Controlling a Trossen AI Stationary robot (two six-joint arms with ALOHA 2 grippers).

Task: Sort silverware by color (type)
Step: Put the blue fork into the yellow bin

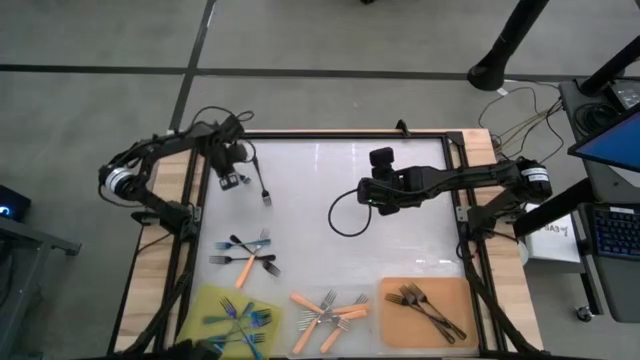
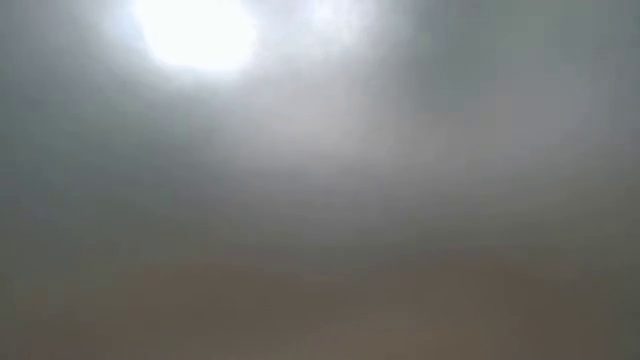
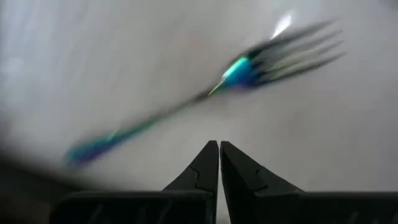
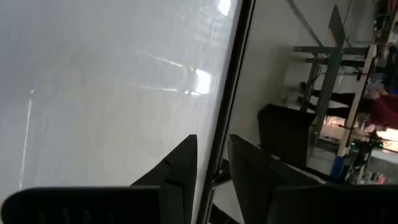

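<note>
Hovering with fingers together, the left gripper (image 1: 232, 181) sat at ten o'clock on the table (image 1: 400, 240). A black fork (image 1: 264, 188) lay just beside it toward three o'clock, lengthwise twelve-to-six. The right gripper (image 1: 368, 196), slightly parted and empty, waited mid-table, farther off.

Both arms are dark, near black, built of slim jointed links. The left arm (image 1: 150, 165) carries a silver-white ring at its joint at nine o'clock of the table; the right arm (image 1: 470, 178) shows a similar pale ring at three o'clock. A black cable (image 1: 345, 215) loops from the right wrist. Each gripper's fingers (image 3: 205, 171) are matt black, tapering wedges
</note>
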